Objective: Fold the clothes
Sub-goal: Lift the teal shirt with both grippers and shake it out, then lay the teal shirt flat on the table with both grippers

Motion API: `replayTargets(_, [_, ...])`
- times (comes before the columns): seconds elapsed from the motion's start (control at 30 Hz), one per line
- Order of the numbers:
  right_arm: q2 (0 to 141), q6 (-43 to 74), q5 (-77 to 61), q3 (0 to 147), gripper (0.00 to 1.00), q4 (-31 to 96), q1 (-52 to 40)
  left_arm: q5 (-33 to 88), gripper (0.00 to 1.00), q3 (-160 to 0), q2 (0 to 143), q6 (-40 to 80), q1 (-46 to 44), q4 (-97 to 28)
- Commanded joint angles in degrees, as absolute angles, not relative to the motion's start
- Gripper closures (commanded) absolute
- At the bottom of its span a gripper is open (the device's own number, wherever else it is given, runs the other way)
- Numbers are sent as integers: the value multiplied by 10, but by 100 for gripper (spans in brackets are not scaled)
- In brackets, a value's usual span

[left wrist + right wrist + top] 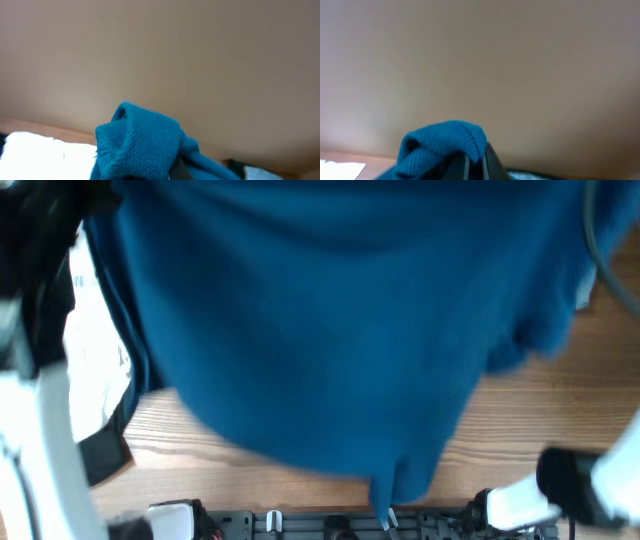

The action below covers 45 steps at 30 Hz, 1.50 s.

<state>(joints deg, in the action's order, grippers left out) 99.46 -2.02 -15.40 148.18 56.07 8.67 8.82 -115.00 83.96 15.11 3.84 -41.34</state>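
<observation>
Plainly, the blue knit garment (330, 330) is up in the air rather than on the bench (540, 420): from the overhead camera it fills most of the frame and blurs, so I judge it is raised close to the lens. Its broad span runs from 9 o'clock to 3 o'clock, and the body narrows to a hanging tip at about 6 o'clock, just above the rail at the bottom edge. That makes the long axis the 9-to-3 line, with the free cloth dropping away from it. In the left wrist view a bunch of the knit (140, 145) sits right at the left jaws, at 6 o'clock in the frame, with plain wall, the bench's edge and a white cloth behind it. The right wrist view shows the same, a fold of knit (445, 145) humped over the dark fingers (487, 160). I read both jaws as closed narrow on cloth, one at each end of the span, so neither arm is nearer. Any lowering has to keep the two ends level and apart. On the bench at 9 o'clock lie a white cloth (100, 360) and a dark piece (105, 450), which the falling hem could land on.
</observation>
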Motion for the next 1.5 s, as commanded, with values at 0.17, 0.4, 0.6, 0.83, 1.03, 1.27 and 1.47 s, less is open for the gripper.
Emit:
replayTargets(0.17, [1081,46,-150,1500,96,302,60,96,96,-1155,976,174,36,-111])
replayTargets(0.4, [1107,14,-190,1509,96,365,62,98,96,-1226,994,116,39,-297])
replayTargets(0.6, [1215,-37,-256,1492,96,525,32,98,96,-1226,1101,107,77,-539])
replayTargets(0.83, [1178,-29,-259,1492,96,780,35,100,96,-1226,1082,107,78,-737])
replayTargets(1.03, [1135,13,-179,1485,96,922,34,91,96,-1226,1080,107,78,-923])
replayTargets(1.27, [951,45,-132,1206,95,917,34,65,96,-1105,1007,110,78,-965])
replayTargets(1.47, [751,98,-130,858,96,849,34,37,96,-871,847,173,78,-911])
